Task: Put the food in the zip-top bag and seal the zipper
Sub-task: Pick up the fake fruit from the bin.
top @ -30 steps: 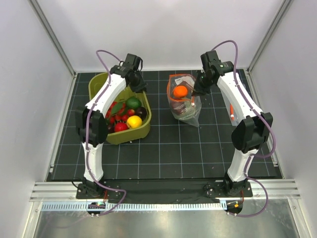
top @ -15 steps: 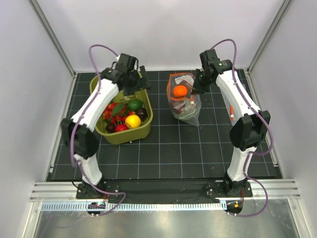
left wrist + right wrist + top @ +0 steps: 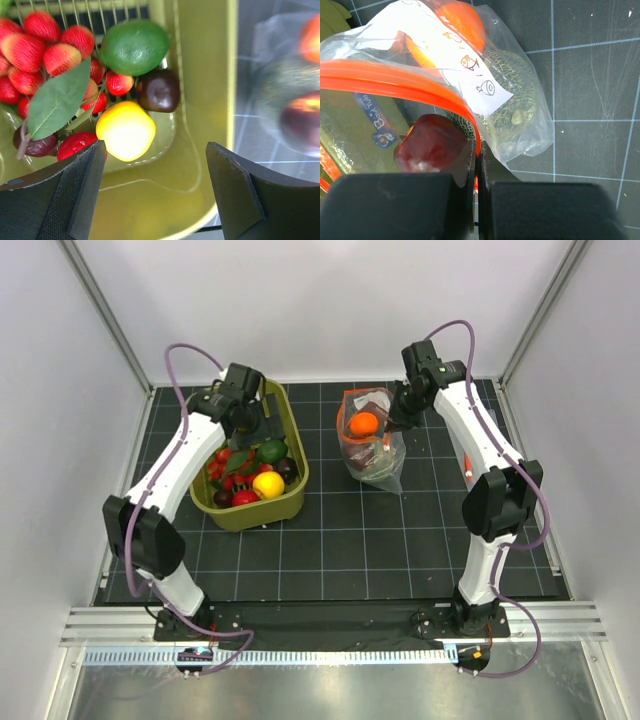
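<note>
From above, two white arms reach over one black gridded desk. One olive-green plastic basket sits left of centre and one clear crinkly zip-top bag right of centre, with a strip of bare desk between them. The left hand hangs over the basket, and the right hand meets the bag's right edge.

The left wrist view shows the left hand's fingers wide apart and holding nothing. Beyond them lie one yellow round fruit, one green lime-shaped fruit, two dark purple fruits, and red berries with one green leaf. The basket wall runs right of centre.

In the right wrist view, the right hand's fingers are pressed together, clamped on the thin orange-red zipper strip. The bag holds three pieces: a bright orange, a pale-green mottled round fruit and a dark red fruit. Bare grid lies to the right.
</note>
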You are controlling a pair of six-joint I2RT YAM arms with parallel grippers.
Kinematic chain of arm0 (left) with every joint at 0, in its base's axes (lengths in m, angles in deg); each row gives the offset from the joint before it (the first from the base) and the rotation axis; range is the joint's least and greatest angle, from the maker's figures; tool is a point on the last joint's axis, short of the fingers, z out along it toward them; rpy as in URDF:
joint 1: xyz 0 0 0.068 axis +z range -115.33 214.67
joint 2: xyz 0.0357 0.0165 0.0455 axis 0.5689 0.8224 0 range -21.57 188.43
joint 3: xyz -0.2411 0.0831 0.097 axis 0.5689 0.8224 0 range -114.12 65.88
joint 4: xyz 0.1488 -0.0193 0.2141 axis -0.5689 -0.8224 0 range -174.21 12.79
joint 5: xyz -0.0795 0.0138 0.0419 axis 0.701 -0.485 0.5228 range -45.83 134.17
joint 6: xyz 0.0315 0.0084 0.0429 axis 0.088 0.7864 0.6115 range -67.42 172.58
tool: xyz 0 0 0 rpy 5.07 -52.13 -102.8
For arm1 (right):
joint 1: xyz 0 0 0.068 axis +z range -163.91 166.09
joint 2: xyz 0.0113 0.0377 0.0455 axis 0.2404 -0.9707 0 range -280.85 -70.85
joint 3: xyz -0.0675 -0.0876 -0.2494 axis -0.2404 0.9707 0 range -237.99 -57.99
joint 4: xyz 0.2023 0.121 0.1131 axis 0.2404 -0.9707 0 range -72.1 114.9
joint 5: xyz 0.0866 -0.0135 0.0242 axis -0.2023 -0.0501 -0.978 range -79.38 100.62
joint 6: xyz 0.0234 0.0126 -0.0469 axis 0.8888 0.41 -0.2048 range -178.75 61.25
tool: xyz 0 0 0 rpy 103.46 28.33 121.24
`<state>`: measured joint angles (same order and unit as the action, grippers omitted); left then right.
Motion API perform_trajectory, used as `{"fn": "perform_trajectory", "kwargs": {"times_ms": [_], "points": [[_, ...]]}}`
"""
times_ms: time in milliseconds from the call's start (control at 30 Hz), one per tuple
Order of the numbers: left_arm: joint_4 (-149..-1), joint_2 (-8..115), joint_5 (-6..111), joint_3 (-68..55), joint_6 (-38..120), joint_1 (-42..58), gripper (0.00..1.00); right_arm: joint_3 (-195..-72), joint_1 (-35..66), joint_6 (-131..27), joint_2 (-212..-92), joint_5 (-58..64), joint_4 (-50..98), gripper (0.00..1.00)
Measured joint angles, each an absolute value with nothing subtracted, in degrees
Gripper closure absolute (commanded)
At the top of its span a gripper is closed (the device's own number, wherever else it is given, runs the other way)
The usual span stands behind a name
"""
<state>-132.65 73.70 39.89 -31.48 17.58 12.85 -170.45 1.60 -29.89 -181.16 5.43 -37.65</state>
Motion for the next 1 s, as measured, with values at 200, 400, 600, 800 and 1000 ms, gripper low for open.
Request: {"fn": "perform_trajectory", "kwargs": {"times_ms": [200, 400, 600, 800, 1000], "points": [[-132.76, 78.9, 41.86, -29.25, 18.17, 12.96, 0.17, -170.54, 1.6, -29.89, -181.16, 5.47, -37.65, 0.99], [-130.7, 82.87, 45.75, -27.48, 18.54, 12.96, 0.18, -170.52, 1.6, -29.89, -181.16, 5.51, -37.65, 0.99], [-127.66, 84.62, 48.03, -24.46, 18.6, 12.81, 0.18, -170.49, 1.6, -29.89, -181.13, 5.56, -37.65, 0.99], [-123.36, 87.66, 48.53, -20.62, 18.56, 12.37, 0.13, -170.49, 1.6, -29.89, -181.13, 5.54, -37.65, 0.99], [-118.9, 89.52, 47.39, -18.93, 18.47, 12.37, 0.13, -170.49, 1.6, -29.89, -181.13, 5.51, -37.62, 0.99]]}}
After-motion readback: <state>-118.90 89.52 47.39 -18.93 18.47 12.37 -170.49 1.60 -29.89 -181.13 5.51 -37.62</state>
